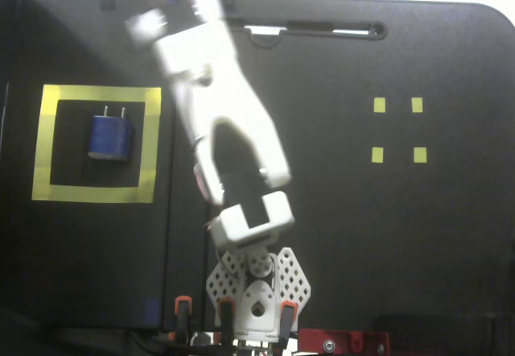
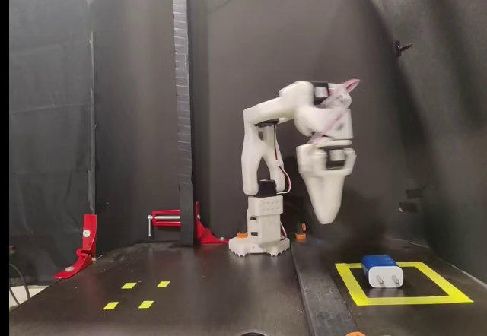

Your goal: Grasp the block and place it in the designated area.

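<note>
The dark-blue block (image 1: 110,136) lies flat inside the designated area (image 1: 96,193), a square of wide yellow tape, with its two pale prongs pointing to the far edge. From the side, the block (image 2: 382,270) rests on the black floor within the tape (image 2: 396,300). My gripper (image 2: 326,216) hangs in the air, well above and left of the block, touching nothing. It is motion-blurred and its fingers taper together to one point, holding nothing. Seen from above, the blurred white arm (image 1: 217,106) lies right of the square and no longer covers it.
Four tiny yellow squares (image 1: 379,105) mark the right half of the table, also seen as yellow squares (image 2: 129,285) low on the left. A black upright post (image 2: 180,108) stands behind the arm base (image 2: 260,233). A red clamp (image 2: 85,245) sits at far left.
</note>
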You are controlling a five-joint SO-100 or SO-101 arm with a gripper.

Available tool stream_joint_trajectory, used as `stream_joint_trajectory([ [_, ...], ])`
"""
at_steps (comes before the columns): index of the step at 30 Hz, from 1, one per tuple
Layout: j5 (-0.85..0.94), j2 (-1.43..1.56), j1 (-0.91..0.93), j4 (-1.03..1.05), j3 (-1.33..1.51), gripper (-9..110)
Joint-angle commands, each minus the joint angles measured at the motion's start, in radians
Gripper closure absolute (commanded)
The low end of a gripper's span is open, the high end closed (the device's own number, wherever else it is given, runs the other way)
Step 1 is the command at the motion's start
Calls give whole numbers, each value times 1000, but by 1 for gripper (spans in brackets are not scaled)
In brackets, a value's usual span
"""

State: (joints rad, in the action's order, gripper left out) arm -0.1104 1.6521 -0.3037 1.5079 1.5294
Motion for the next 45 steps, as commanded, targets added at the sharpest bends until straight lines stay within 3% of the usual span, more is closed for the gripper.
stream_joint_trajectory([
  [1, 11, 2, 120, -3, -38, 101],
  [10, 95, -11, 387, -20, -38, 101],
  [19, 127, 18, 416, -86, -28, 101],
  [34, 135, 502, 364, -690, 497, 101],
  [45, 137, 1020, 322, -1117, 1045, 101],
])
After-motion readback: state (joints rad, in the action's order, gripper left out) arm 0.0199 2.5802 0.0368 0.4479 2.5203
